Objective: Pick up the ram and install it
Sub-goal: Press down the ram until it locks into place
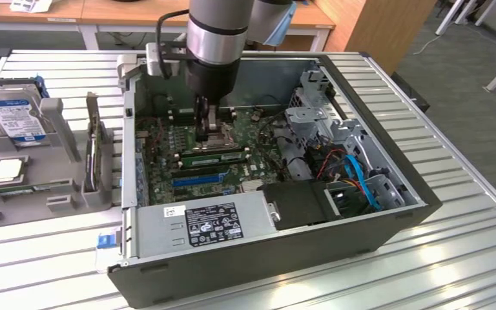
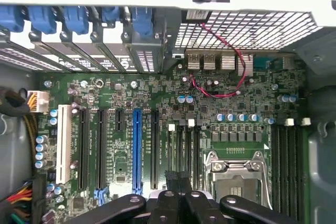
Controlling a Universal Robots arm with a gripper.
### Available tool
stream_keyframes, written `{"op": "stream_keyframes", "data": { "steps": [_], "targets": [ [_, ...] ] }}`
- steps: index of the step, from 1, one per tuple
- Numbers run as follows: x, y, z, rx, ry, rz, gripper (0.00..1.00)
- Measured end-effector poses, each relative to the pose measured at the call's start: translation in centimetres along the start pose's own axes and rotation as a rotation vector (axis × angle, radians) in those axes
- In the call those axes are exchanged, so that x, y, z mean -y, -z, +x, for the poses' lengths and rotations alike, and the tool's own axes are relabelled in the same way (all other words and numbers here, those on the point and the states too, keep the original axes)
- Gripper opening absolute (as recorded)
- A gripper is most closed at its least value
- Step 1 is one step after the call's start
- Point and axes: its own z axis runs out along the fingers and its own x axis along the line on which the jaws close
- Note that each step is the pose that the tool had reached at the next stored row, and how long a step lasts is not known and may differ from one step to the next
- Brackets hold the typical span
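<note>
Figure: Open computer case [image 1: 317,255] on a ribbed metal table [image 1: 464,258], wooden desks [image 1: 127,13] behind.
The gripper [image 1: 207,132] [image 2: 178,203], its fingers closed, stood over the motherboard [image 2: 121,103]. The ram [image 1: 215,155] lay just beneath it, long axis running between the exterior view's left and right. Print on the power supply label [image 1: 211,223] and the hard drive [image 1: 15,116] was illegible.

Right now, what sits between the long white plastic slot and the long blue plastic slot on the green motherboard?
Two long black slots and one short black slot, seen in the wrist view.
</note>
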Motion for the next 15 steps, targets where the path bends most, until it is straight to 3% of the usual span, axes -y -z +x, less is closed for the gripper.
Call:
{"op": "stream_keyframes", "data": {
  "steps": [15],
  "targets": [
    [-0.18,2.75,-0.1,-0.0002,0.000,0.0000,0.10]
  ]
}}
